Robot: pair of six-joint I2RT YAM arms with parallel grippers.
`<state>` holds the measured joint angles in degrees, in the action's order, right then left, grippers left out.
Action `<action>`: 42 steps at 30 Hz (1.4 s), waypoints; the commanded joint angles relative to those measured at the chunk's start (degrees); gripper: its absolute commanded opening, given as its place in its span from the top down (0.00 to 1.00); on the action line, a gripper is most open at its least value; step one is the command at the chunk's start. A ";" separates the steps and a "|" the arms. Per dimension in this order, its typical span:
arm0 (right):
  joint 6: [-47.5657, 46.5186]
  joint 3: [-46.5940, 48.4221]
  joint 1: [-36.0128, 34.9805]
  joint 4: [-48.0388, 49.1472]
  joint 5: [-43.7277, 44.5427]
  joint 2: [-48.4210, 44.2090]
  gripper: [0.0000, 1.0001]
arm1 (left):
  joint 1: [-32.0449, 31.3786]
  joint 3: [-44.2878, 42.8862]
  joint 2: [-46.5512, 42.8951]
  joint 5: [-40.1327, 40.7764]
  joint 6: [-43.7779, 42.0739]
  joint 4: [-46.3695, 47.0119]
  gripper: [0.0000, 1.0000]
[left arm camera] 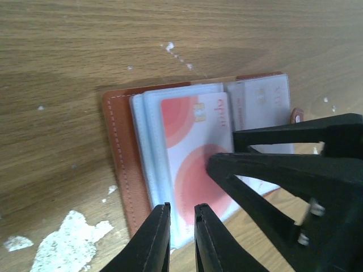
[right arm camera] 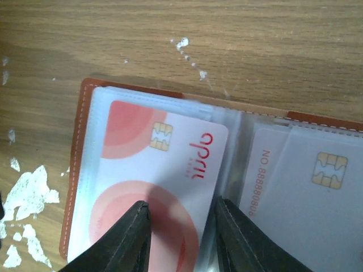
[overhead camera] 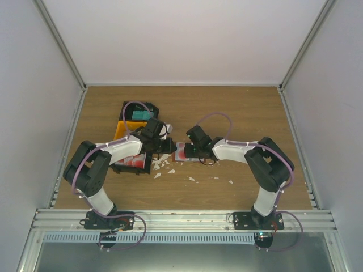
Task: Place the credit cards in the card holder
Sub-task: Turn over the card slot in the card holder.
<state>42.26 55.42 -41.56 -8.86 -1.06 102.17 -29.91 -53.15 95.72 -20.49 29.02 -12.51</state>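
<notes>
Fingers of the left gripper (left arm camera: 182, 241) stand nearly together, with only a slim gap between them, right at the near edge of the clear sleeves (left arm camera: 148, 141). I cannot tell whether they pinch a sleeve edge or merely touch it. On the right gripper (right arm camera: 182, 238) the fingers are moderately apart, one tip over the red-and-white card (right arm camera: 164, 170) and the other just past its edge, and I see nothing clamped between them. That card lies flat against the sleeves on one half of the card holder (right arm camera: 85, 113), chip and red lettering facing up. Whether it is inside a sleeve or on top I cannot say. A pale card (right arm camera: 306, 187) with a chip sits in the sleeve on the other half. The holder lies open on the wooden table (left arm camera: 85, 45) between my two grippers, with white scraps (left arm camera: 71, 241) just beside it. From the top camera, a black-and-orange tray (overhead camera: 121, 129) sits further left, partly under my left arm. It has a teal card (overhead camera: 139, 115) in its far compartment and red cards (overhead camera: 131, 161) in a near one.
</notes>
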 commanded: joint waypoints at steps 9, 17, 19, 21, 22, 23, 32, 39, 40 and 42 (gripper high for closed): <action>0.89 1.19 -0.63 -6.75 4.30 3.81 0.83 | -0.11 -0.60 2.78 -5.92 1.02 5.85 0.76; 0.77 1.02 -0.62 -6.36 3.70 4.32 0.91 | 0.20 -1.00 4.68 -5.52 0.94 5.40 0.71; 0.64 1.04 -0.64 -6.28 3.57 4.48 0.93 | 0.20 -1.06 4.92 -5.61 0.96 5.39 0.70; 0.63 1.02 -0.57 -6.21 3.39 4.74 0.93 | 0.20 -1.08 5.19 -5.95 0.88 5.44 0.69; 0.70 0.94 -0.62 -6.11 3.28 4.82 0.94 | 0.20 -1.17 5.32 -6.14 0.83 5.41 0.69; 0.72 0.92 -0.61 -6.05 3.26 4.85 0.94 | 0.20 -1.17 5.57 -6.29 0.74 5.44 0.69; 0.89 0.75 -0.62 -5.97 3.08 4.62 0.96 | 0.20 -2.31 6.43 -7.65 -0.08 3.72 0.70; 1.06 0.67 -0.64 -5.79 3.04 4.53 0.97 | 0.20 -2.45 5.85 -9.49 -0.30 4.08 0.76; 1.11 0.66 -0.63 -5.74 3.08 4.45 0.97 | 0.16 -2.48 5.85 -9.60 -0.28 4.08 0.76; 1.16 0.58 -0.63 -5.65 3.01 4.42 0.97 | 0.18 -2.42 5.72 -9.97 -0.31 4.12 0.77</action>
<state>42.94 57.04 -41.63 -11.60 1.67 104.25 -29.74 -54.22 101.60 -28.16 29.78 -9.85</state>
